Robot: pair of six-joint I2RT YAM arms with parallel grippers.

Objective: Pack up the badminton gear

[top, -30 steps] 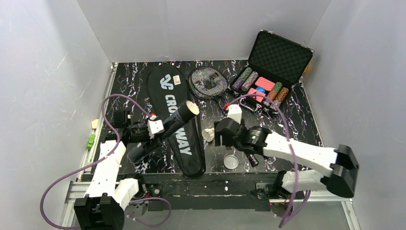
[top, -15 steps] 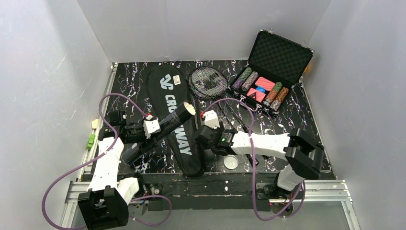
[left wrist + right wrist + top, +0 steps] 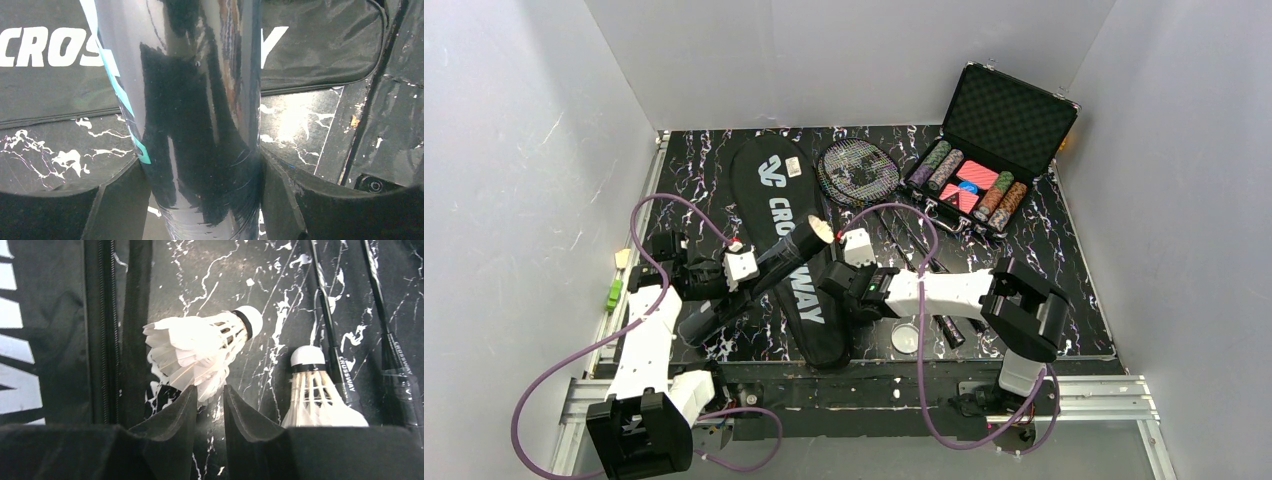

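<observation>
My left gripper [image 3: 742, 268] [image 3: 200, 200] is shut on the clear tube [image 3: 799, 243] [image 3: 200, 110]. The tube is held slanted above the black CROSSWAY bag [image 3: 774, 180] [image 3: 320, 45], open end up and to the right. My right gripper [image 3: 210, 392] is low on the table beside the bag's zip, its jaws drawn in on the feather edge of a white shuttlecock [image 3: 200, 345] lying on its side. A second shuttlecock [image 3: 315, 390] stands just right of it. Two racket shafts [image 3: 327, 325] run past them, with the heads [image 3: 857, 170] farther back. The round white lid [image 3: 906, 337] lies near the front edge.
An open black case of poker chips [image 3: 989, 160] stands at the back right. The right arm [image 3: 954, 292] stretches leftward across the racket handles [image 3: 952, 333]. Grey walls close in the table on three sides.
The right arm swung left and down over the shuttlecocks, and its jaws narrowed onto the feathers of one. The left arm with the tube shifted slightly.
</observation>
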